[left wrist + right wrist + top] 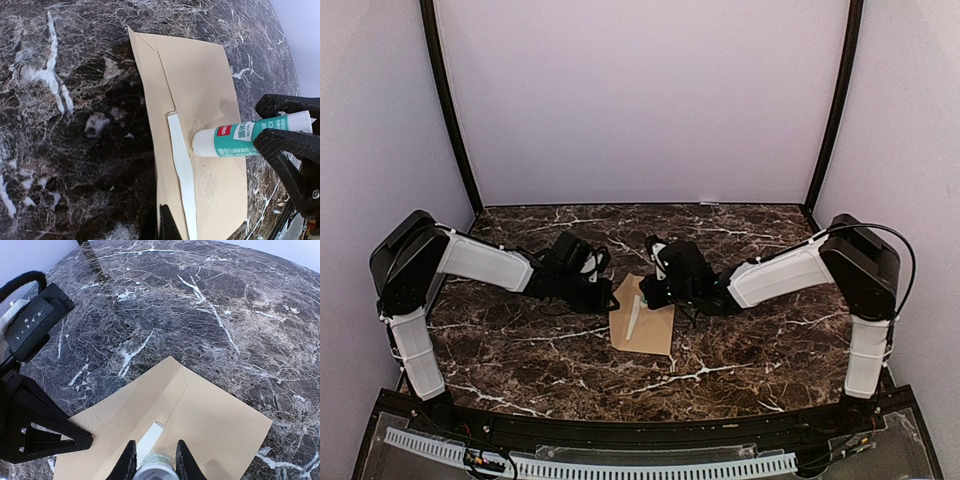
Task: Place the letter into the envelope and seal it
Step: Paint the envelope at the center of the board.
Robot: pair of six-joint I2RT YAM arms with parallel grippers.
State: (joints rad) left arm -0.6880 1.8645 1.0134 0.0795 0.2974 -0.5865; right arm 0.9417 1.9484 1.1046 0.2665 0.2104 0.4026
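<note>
Envelope: the tan envelope [652,335] lies flat on the dark marbled desk [520,350]. It sits between the two claws, under the tips of both.
Fold: a crease runs the length of the envelope, with a narrower band on the left claw's side and the wide panel on the right claw's side.
White strip: a narrow white strip [182,170] lies on the envelope along the crease, just beside the nose of the glue stick.
Glue stick: a white tube with a green label [227,141] is tipped low over the wide panel. Whether its nose touches the paper cannot be told.
Right claw: the right claw [155,452] is clamped around the glue stick, one finger on each side of the tube.
Left claw: the left claw [607,297] sits at the envelope's edge opposite the right claw. One dark finger [55,432] reaches the band of paper, and the claw is shut.
Left wrist view only: it shows the tube's side and its printed label.
Right wrist view only: it shows the tube's round end between that claw's own fingers.
Top view only: it shows both arms angled inward to meet over the envelope, but the tube is too small to make out.
</note>
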